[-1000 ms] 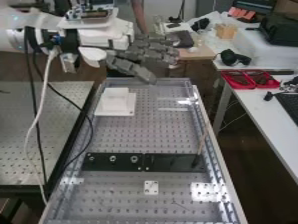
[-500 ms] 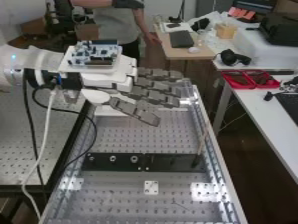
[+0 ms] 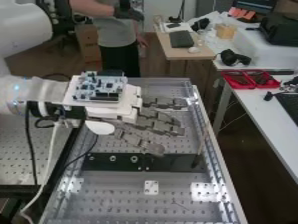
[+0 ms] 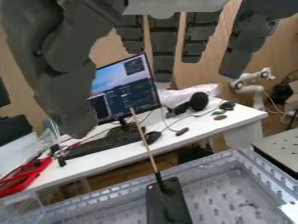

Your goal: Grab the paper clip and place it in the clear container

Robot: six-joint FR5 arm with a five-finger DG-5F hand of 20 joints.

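Over the middle of the perforated bench, the hand (image 3: 158,122) extends from the left with its fingers straight and nothing visible in them. In the wrist view, the hand (image 4: 163,47) has several fingers hanging straight, with the thumb apart from them. A small thin mark (image 3: 180,204) lies on the near part of the bench; whether it is the paper clip, I cannot tell. I cannot make out the clear container with certainty.
A black plate (image 3: 173,161) crosses the bench (image 3: 126,202) close to the hand. From its end rises a thin wooden stick (image 3: 202,141), also in the wrist view (image 4: 144,137). A small white plate (image 3: 151,187) lies nearer. Red trays (image 3: 249,79) stand on the right table.
The hand has come down the view, from beyond the bench's far end to over its middle near the black plate. Its fingers stay extended. The white block seen earlier is now covered by the arm.
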